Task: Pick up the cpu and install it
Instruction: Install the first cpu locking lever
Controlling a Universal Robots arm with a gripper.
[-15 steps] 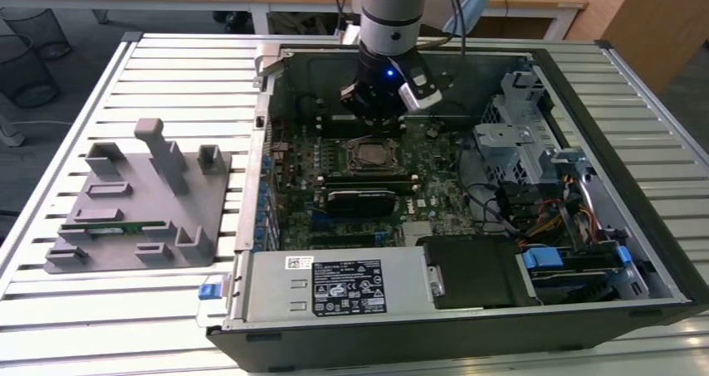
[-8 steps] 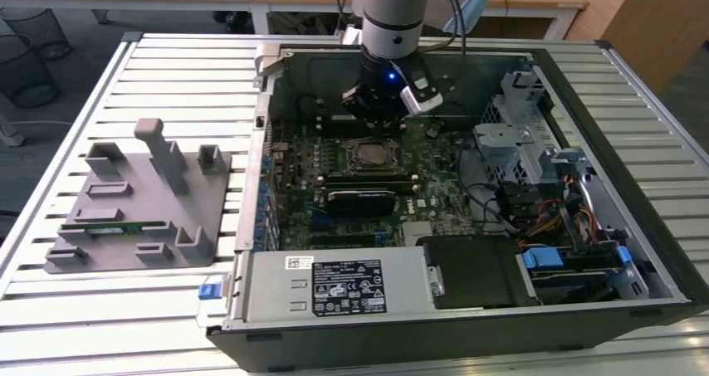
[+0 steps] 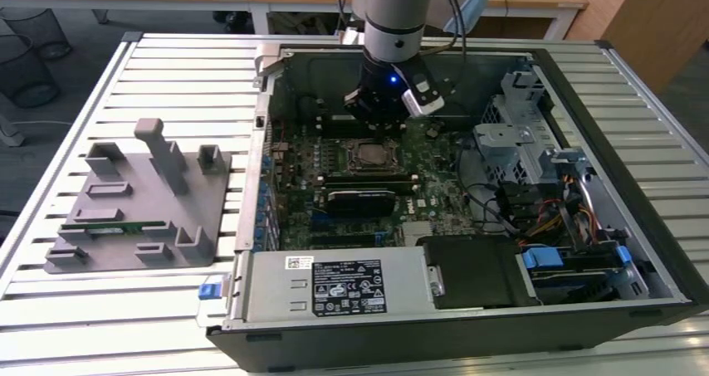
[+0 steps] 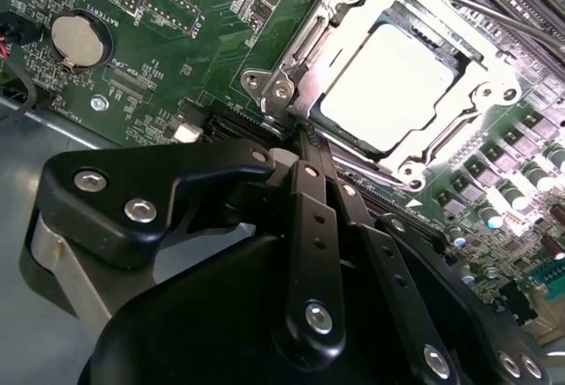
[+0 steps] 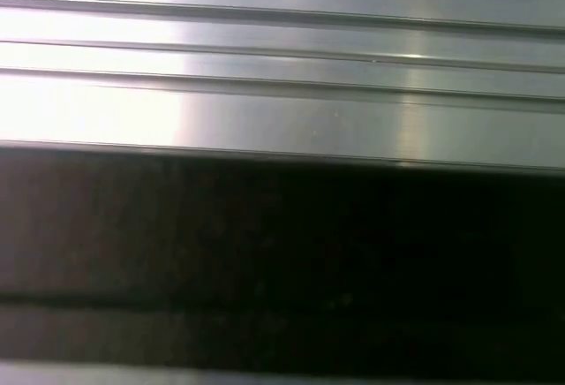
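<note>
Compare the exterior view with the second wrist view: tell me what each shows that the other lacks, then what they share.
Exterior view alone: the whole open computer case, the grey fixture on the slatted table, and a green memory stick in that fixture. Second wrist view alone: the round coin battery and the cpu lying bright and silver inside the socket frame. Both: the motherboard, its socket and the gripper.

Bright silver cpu showing against green motherboard, black gripper, grey fixture block, ribbed silver table, black case.
</note>
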